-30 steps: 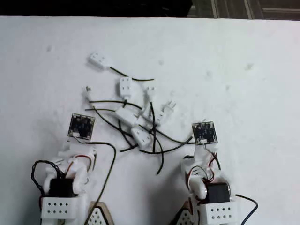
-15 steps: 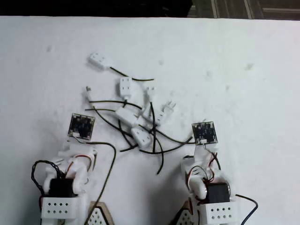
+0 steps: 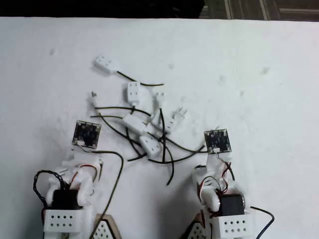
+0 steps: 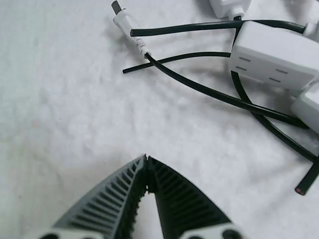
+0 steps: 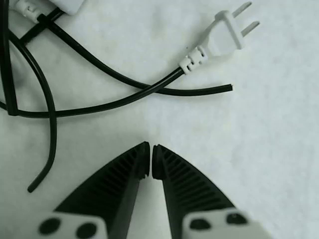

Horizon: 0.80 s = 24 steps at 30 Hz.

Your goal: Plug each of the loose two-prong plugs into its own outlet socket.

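Parked short of the cord tangle (image 3: 149, 137), left gripper (image 4: 146, 158) and right gripper (image 5: 150, 148) pressed together, empty; plugs (image 5: 227, 37) and sockets (image 4: 274, 55) lay loose, apparently none mated yet.

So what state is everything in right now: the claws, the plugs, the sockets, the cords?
Left gripper: shut, holding nothing.
Right gripper: shut, holding nothing.
Two-prong plug: lying loose, prongs bare, not plugged in.
Small plug: lying loose, not plugged in.
Outlet socket: slots empty.
Cords: tangled, crossing over one another.
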Tool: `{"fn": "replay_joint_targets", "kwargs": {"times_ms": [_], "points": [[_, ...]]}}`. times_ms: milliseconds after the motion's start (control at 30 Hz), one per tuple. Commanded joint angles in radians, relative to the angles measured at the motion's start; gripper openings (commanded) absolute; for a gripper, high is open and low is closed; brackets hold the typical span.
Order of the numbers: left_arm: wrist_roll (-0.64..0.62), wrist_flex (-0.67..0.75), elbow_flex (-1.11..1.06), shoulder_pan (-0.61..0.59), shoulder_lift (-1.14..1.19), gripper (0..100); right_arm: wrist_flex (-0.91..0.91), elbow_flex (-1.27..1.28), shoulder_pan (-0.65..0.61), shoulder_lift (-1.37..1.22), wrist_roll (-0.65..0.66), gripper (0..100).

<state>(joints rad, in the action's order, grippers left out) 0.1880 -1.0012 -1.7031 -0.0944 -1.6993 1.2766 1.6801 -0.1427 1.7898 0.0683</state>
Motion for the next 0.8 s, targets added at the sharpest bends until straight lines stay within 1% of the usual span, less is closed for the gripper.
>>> {"fn": "replay_joint_targets", "kwargs": {"times_ms": [0,467,533,667,767], "points": [[-0.012,0.000,0.003,-0.010,-0.007,2,-0.010,0.011,0.005,0.010,-0.005,1.8],[-0.015,-0.002,0.003,-0.005,-0.007,2,-0.010,0.011,0.005,0.010,-0.005,1.8],[-0.015,-0.031,0.003,-0.005,-0.007,2,-0.010,0.011,0.005,0.010,-0.005,1.8],[-0.014,-0.143,0.003,-0.005,-0.008,2,-0.010,0.011,0.005,0.010,-0.005,1.8],[-0.009,-0.106,0.003,0.025,-0.008,2,-0.010,0.011,0.005,0.010,-0.005,1.8]]}}
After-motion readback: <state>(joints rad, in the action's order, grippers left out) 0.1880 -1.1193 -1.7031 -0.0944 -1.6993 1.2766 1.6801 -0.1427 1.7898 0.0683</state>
